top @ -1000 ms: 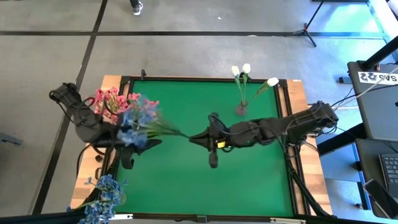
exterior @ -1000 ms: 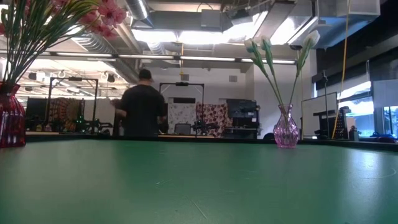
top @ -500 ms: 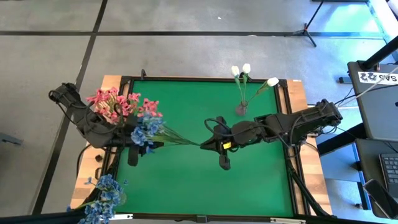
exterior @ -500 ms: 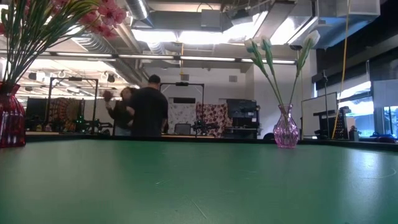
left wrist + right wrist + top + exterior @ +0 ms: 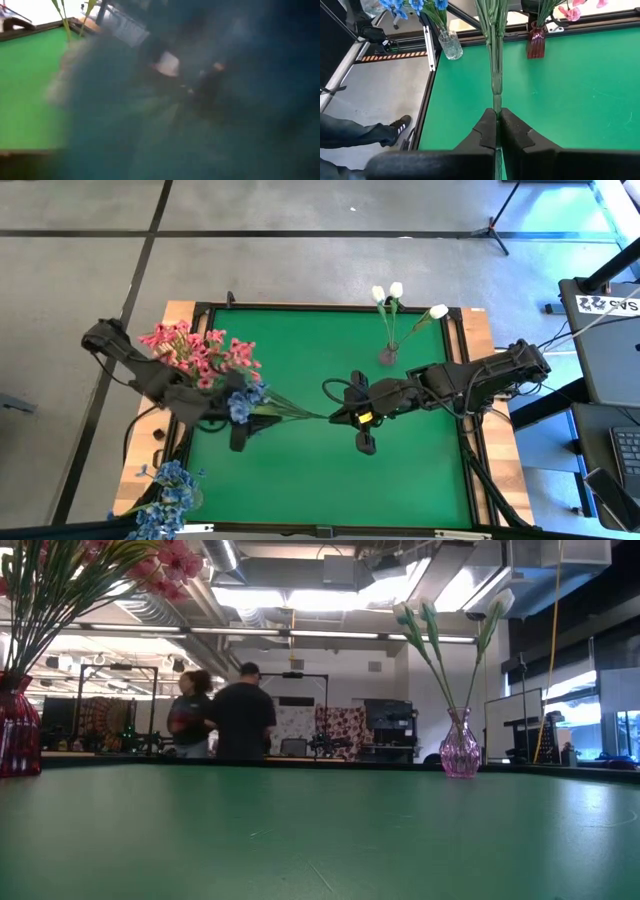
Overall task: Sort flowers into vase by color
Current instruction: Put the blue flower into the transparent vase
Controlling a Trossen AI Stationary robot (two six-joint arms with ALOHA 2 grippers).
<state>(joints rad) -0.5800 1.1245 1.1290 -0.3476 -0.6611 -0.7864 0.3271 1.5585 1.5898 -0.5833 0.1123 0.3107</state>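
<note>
Near the surface (image 5: 300,480) centre, the right tool (image 5: 335,418) is clamped on the blue flower sprig (image 5: 243,402) stem, while the left tool (image 5: 240,436) stands open beside its blossoms.

Matt green felt-like table top (image 5: 400,480), pale wood border (image 5: 495,450), glossy clear glass vase (image 5: 451,45).

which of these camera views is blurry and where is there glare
Left wrist view: almost wholly smeared by blue blur, only a strip of green table readable. Low view: ceiling lights blow out to glare. High and right wrist views: sharp, stem crisp.
</note>
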